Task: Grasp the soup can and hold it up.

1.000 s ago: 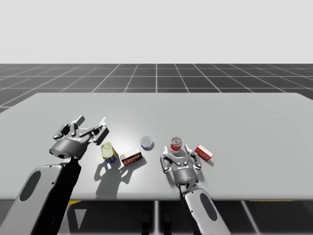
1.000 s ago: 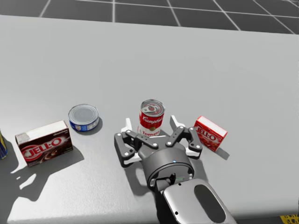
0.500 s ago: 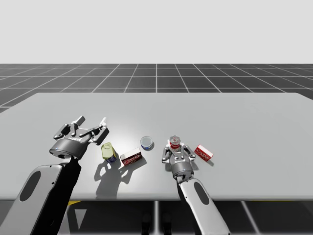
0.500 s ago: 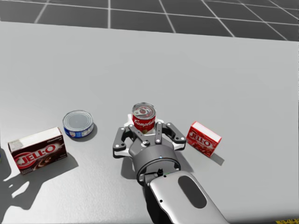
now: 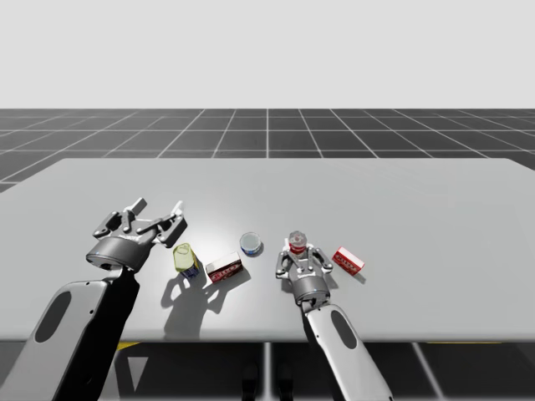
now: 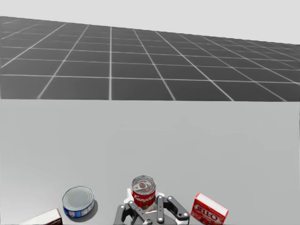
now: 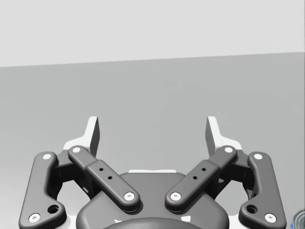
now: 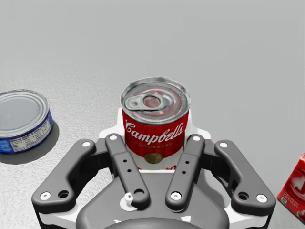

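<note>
1. Head has turned upward since half a second ago; can and arms sit as before.
2. Right gripper [image 8: 155,136] grips the upright soup can [image 6: 143,192] from both sides, between blue tin [image 8: 21,121] and red box [image 8: 295,191].
3. Left gripper [image 7: 152,131] hovers, jaws wide.

Soup can [image 8: 155,121] as reference: flat blue can [image 8: 21,121] near on its left-arm side, dark box [image 5: 224,268] further that way. Red box [image 8: 295,191] near on opposite side. Table [image 6: 187,140] beyond it is open.
</note>
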`<state>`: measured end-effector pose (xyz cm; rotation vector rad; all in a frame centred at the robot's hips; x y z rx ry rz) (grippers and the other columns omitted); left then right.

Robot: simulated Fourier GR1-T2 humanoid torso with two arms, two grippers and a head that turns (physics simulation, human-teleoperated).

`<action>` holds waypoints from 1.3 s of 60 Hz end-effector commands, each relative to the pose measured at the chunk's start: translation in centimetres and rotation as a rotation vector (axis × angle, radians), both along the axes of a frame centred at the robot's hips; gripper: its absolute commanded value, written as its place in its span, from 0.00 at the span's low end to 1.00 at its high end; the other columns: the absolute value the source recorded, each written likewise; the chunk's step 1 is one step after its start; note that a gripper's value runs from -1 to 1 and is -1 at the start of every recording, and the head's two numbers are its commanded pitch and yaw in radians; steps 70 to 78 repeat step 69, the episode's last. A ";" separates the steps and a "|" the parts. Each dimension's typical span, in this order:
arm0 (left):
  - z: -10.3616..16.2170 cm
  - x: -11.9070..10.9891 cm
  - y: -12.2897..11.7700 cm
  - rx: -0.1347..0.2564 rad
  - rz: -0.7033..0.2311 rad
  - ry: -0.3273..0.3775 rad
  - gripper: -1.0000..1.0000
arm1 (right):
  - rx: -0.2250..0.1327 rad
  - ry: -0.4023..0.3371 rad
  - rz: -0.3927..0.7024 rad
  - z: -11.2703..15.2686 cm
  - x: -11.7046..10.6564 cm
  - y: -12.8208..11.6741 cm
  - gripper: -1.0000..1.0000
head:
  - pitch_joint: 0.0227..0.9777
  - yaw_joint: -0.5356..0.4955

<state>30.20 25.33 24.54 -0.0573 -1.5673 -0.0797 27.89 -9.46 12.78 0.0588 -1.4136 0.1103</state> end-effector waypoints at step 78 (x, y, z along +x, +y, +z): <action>-0.1 0.0 0.2 -0.001 0.006 -0.005 0.00 | 0.025 -0.472 0.047 18.0 -4.3 -1.3 1.00 | 0.45 0.33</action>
